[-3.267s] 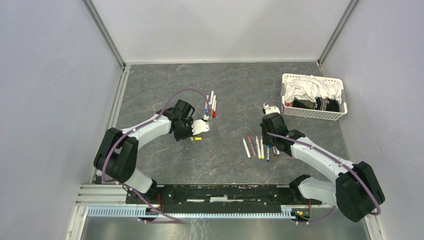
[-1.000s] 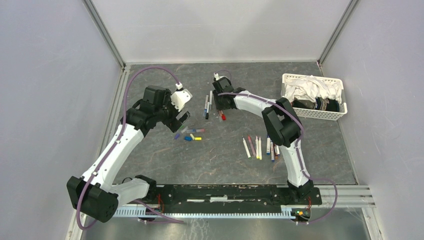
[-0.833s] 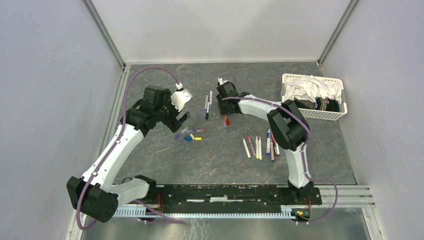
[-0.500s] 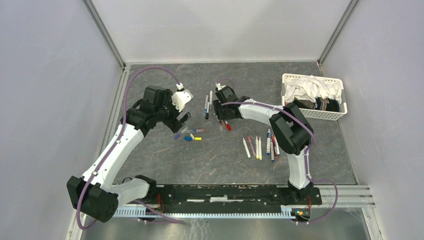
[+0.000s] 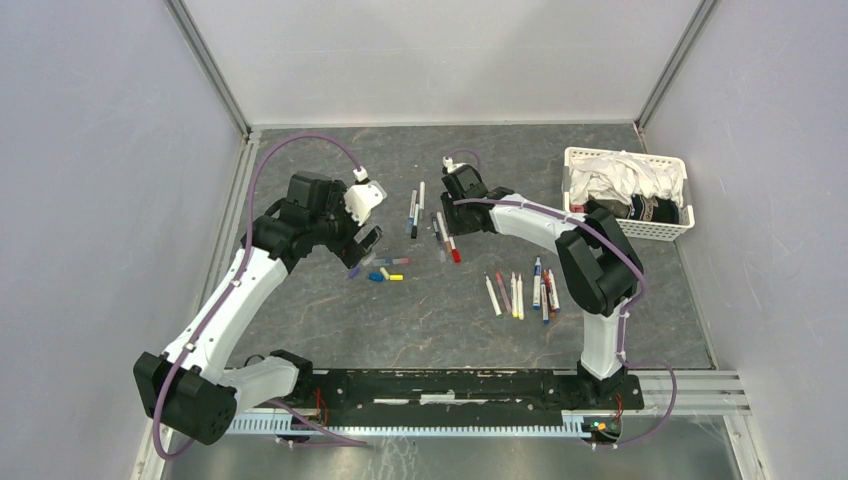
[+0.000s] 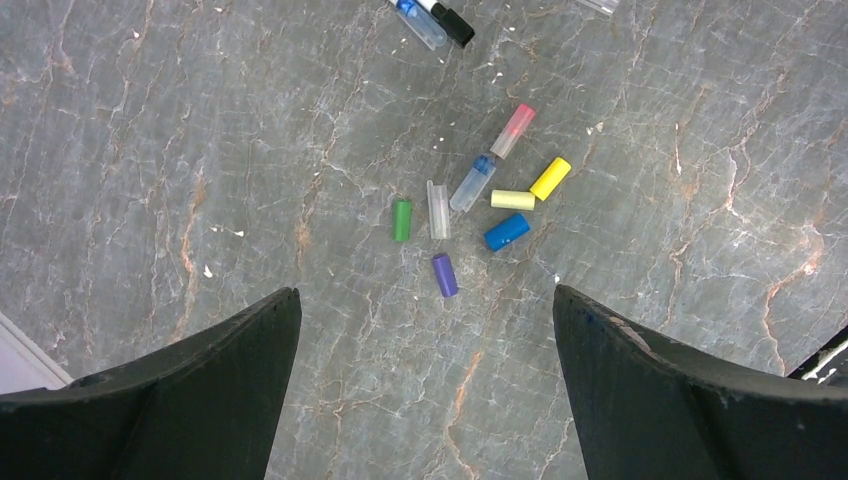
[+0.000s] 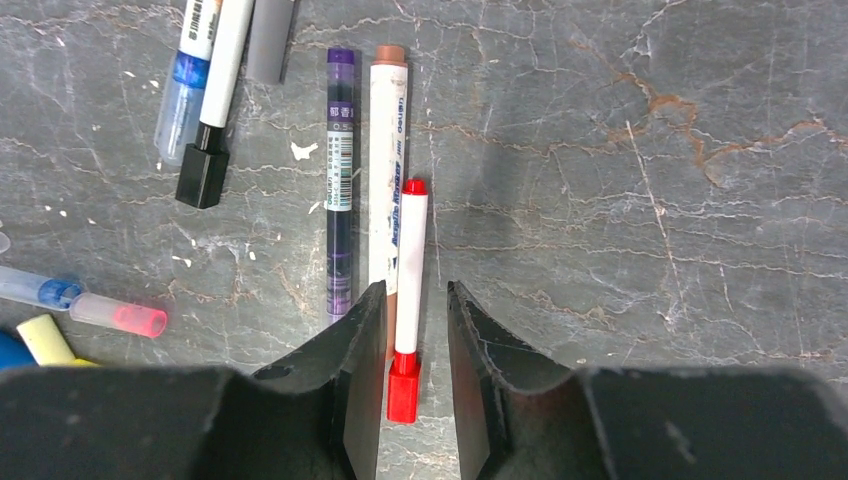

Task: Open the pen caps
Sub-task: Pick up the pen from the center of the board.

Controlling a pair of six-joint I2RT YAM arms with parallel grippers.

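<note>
Since half a second ago the right wrist has drawn back toward the far edge, and the red-capped pen [image 7: 410, 250] has slid a little toward the near edge. It now lies flat on the table, not lifted. Three seconds ago this arm was over by the right edge. The left arm has not moved in the last second.

The right gripper [image 7: 415, 288] straddles the red-capped pen with its jaws narrowly parted. A sliver of table shows on each side of the barrel, so it is not pinching the pen. The left gripper [image 6: 422, 293] hangs spread wide and empty above the loose pen caps [image 6: 507, 231], which are scattered left of centre.

In the right wrist view a black finger [image 7: 362, 350] covers the lower ends of the purple pen [image 7: 340, 190] and the brown-tipped pen [image 7: 386, 150]. The black-capped pen [image 7: 215, 100] is cut off at the frame's top. The print on the barrels is too small to read.

The caps are short, smooth plastic cylinders: green, purple, blue, two yellow and some translucent. The table [image 5: 330, 330] is grey, veined like marble. More slim white pens [image 5: 520, 295] lie in a row toward the right edge. A white slatted basket [image 5: 625, 228] in the far right corner holds crumpled cloth [image 5: 620, 175].
</note>
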